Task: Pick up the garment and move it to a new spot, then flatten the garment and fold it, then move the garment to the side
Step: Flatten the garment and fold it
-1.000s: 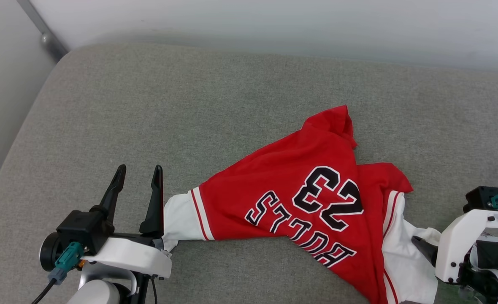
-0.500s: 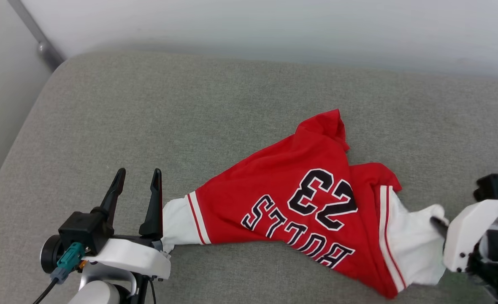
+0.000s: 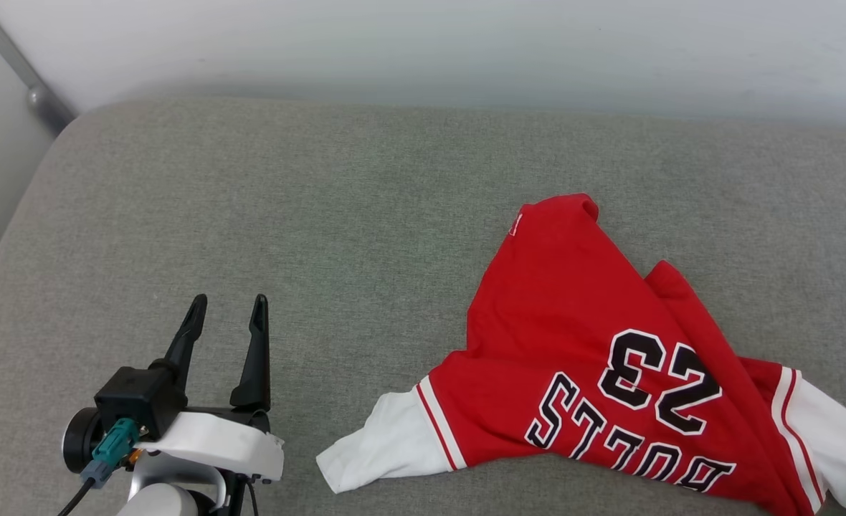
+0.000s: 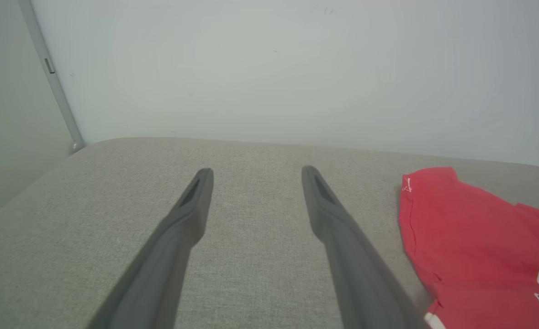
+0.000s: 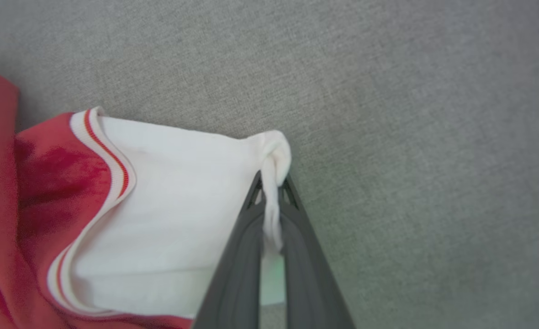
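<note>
Presently the garment (image 3: 609, 358) lies rumpled, print up, on the grey cushion (image 3: 287, 215) at 4 o'clock of the head view, its "BULLS 23" lettering upside down. One white sleeve (image 3: 380, 448) lies flat toward 6 o'clock. The other white sleeve (image 5: 182, 205) is clamped at its bunched edge between the clenched fingers of the right gripper (image 5: 272, 179). The left gripper (image 3: 228, 304), at 8 o'clock, holds nothing, fingers spread, well apart from the cloth. A pale wall (image 3: 423, 43) borders the cushion at 12 o'clock.

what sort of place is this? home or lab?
Probably an indoor room, home-like or a mock-up; can't tell which. The garment lies on a grey upholstered cushion, like a sofa or mattress, against a plain pale wall with a metal strip.
</note>
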Tool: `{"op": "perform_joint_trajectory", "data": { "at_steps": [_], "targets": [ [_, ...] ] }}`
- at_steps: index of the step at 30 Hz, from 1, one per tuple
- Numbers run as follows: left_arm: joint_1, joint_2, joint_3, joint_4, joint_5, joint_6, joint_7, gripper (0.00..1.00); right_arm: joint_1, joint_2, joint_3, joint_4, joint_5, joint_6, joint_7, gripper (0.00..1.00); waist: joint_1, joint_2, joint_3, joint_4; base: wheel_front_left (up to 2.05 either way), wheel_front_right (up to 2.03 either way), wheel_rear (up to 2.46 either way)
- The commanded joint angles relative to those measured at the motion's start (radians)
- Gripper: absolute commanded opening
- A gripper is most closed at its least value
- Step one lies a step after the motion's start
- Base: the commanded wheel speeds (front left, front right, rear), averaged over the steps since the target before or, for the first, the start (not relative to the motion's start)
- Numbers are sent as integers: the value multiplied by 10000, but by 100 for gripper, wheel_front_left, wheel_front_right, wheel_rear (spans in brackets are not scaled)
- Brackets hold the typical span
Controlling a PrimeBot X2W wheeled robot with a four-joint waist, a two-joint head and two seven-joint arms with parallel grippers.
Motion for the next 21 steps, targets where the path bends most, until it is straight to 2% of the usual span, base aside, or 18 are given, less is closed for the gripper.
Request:
{"op": "perform_joint_trajectory", "data": {
  "at_steps": [1, 3, 4, 5, 6, 12, 15, 18, 21],
  "targets": [
    [62, 52, 27, 5, -13, 0, -64, 100, 101, 94, -58, 202, -6, -7, -200, 0, -1, 0, 33, -53, 0, 0, 0],
    [56, 75, 55, 18, -14, 5, -64, 100, 71, 269, -138, 635, -25, -7, -612, 0, -1, 0, 58, -123, 0, 0, 0],
    [50, 94, 65, 25, -8, 1, -64, 100, 41, 312, -49, 820, -82, -7, -872, 8, -1, 0, 60, -157, 0, 0, 0],
    [41, 113, 73, 35, -7, 3, -62, 100, 27, 308, 142, 918, -149, -5, -1194, 72, -1, 0, 52, -189, 0, 0, 0],
    [44, 136, 83, 49, -9, 11, -49, 100, -2, 312, 314, 993, -166, -7, -1565, 100, -1, 0, 17, -229, 0, 0, 0],
    [172, 289, 101, 4, 7, 105, 88, 100, 29, 321, 863, 850, -357, -7, -4031, 100, -1, 0, -293, -448, 0, 0, 0],
    [249, 344, 93, -29, 7, 165, 138, 100, 46, 405, 891, 621, -522, -5, -4851, 100, -1, 0, -509, -552, 0, 0, 0],
    [349, 393, 80, -52, -27, 218, 183, 100, 76, 449, 1077, 328, -572, -5, -5087, 100, -1, 0, -748, -647, 0, 0, 0],
    [459, 424, 50, -104, -47, 258, 249, 100, 23, 346, 1411, -65, -505, -5, -4777, 100, -1, 0, -914, -715, 0, 0, 0]
  ]
}}
